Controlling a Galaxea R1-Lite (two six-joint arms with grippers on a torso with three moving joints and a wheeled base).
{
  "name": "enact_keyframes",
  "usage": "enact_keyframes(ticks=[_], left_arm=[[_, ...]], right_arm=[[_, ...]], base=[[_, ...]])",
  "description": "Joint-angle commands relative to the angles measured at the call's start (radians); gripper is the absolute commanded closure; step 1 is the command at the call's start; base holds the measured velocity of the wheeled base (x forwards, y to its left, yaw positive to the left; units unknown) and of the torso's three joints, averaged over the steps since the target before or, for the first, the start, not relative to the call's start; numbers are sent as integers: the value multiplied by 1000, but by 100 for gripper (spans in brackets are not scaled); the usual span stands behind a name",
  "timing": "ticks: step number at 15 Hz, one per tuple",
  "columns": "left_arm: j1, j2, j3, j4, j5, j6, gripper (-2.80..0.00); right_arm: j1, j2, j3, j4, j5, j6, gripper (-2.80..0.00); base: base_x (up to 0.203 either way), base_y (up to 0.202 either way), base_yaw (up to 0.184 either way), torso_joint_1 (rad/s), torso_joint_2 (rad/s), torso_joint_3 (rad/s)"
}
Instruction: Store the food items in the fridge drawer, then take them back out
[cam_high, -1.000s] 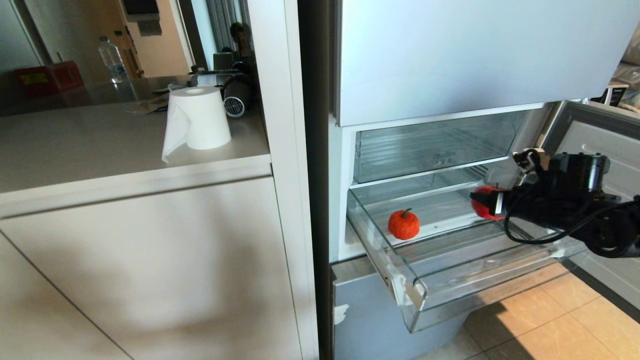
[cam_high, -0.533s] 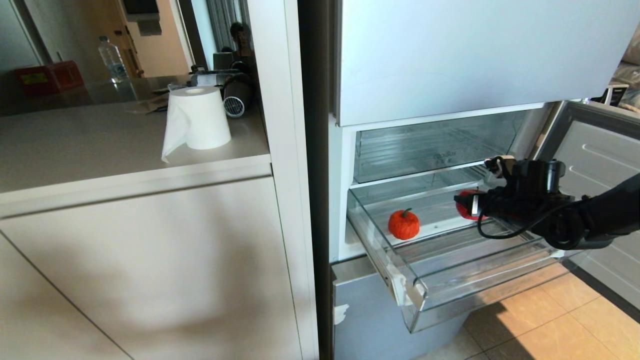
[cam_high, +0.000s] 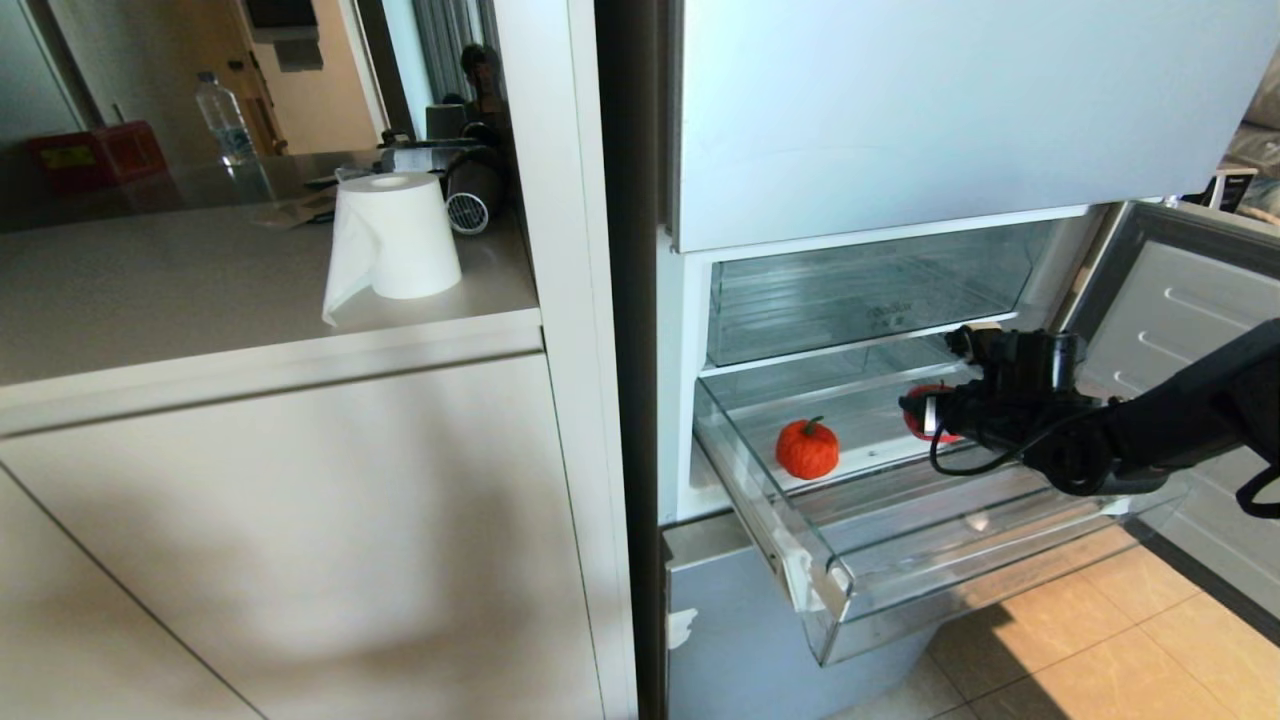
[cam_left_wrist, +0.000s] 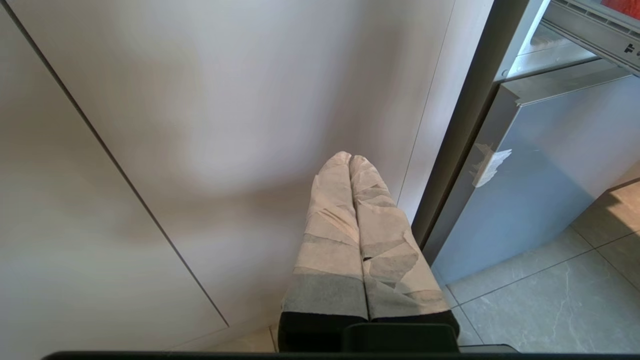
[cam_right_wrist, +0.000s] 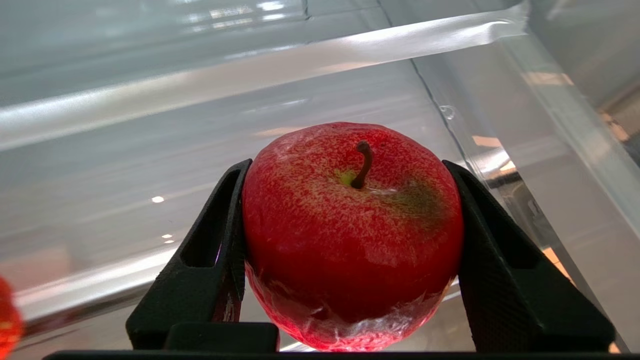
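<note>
Over the pulled-out fridge drawer (cam_high: 880, 560), the right gripper (cam_high: 925, 412) reaches in from the open-door side with its jaws clamped on a red apple (cam_right_wrist: 352, 235), one black finger pressed to each flank and the stem facing the wrist camera. A small orange-red pumpkin (cam_high: 807, 448) sits alone on the drawer's floor toward the hinge-less left side, well apart from the apple. Whether the apple touches the floor or hangs just above it cannot be told. The left gripper (cam_left_wrist: 350, 165) is parked low beside the pale cabinet panel (cam_left_wrist: 175, 125), its taped fingers pressed together with nothing between them. By my reading, storing is roughly half done: one item is in and the second looks about to be set down, though the same grip would also fit a lift-out. If so, what remains is releasing the apple, then withdrawing the gripper.
</note>
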Motion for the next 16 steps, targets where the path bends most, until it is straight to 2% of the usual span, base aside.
enact_keyframes(ticks=[1,9,10,16], left_arm=[[0,0,0,1,0,0,0],[-1,0,0,2,0,0,0],[1,0,0,2,0,0,0],[1,0,0,2,0,0,0]], right_arm=[[5,20,-20,-6,-7,-8,0],[7,0,-16,-15,-52,-14,0],[7,5,-18,-15,-58,-12,-280],[7,24,-47,-29,-81,-14,-280]], base=[[0,0,0,0,0,0],[0,0,0,0,0,0],[0,0,0,0,0,0],[0,0,0,0,0,0]])
